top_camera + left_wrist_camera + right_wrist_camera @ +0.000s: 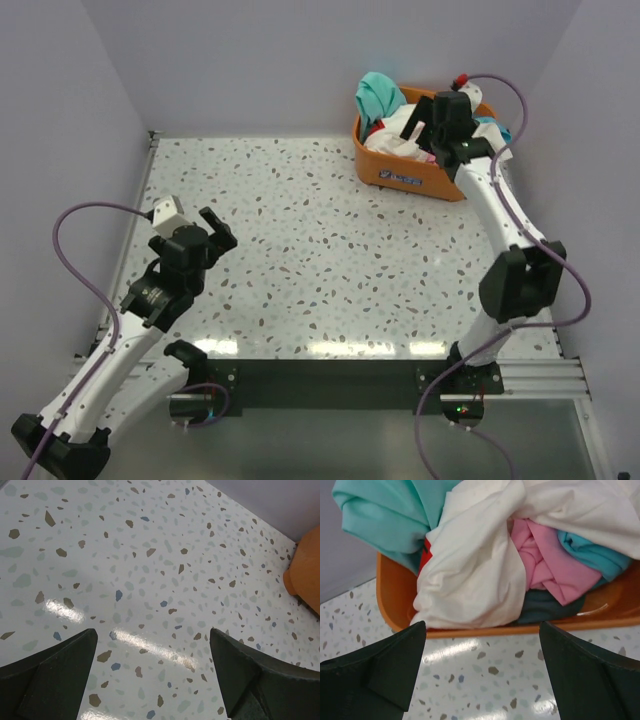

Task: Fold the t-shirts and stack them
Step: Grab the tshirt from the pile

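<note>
T-shirts: bunched in the orange basket at the table's far right corner.
Lie: cream one spilled over the near rim, teal one heaped at the left end, pink one tucked between.
Long axis: crumpled, I could not tell.
Right gripper: spread wide, empty, facing the heap.
Left gripper: spread wide, empty, over the table's left side.

Bright even light, glare streaks on table, soft shadows
</note>
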You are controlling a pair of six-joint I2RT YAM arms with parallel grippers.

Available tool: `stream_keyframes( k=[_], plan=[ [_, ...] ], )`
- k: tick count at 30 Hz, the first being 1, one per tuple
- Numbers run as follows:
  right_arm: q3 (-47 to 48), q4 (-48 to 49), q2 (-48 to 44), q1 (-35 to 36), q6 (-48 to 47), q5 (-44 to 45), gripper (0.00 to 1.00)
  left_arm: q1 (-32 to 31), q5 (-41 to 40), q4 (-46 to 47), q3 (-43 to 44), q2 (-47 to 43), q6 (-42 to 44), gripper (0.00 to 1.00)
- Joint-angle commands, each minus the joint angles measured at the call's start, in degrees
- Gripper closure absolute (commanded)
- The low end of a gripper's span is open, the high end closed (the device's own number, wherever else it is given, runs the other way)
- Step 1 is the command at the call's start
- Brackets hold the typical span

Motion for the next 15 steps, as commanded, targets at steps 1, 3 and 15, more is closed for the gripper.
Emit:
stream_keyframes(
  k=[1,3,15],
  plan=[
    [10.2,1.3,11.2,0.0,1.8,4.1,0.02,0.0,-2.6,2.9,0.2,1.5,-0.1,0.00],
    [14.2,5.5,15.2,0.0,1.7,4.9,0.07,0.0,-2.2,3.3,0.4,2.4,0.2,0.00],
    [39.9,2.3,40.3,0.4,1.3,8.4,0.50,0.0,-0.2,4.5,0.0,4.0,2.1,0.00]
  ],
)
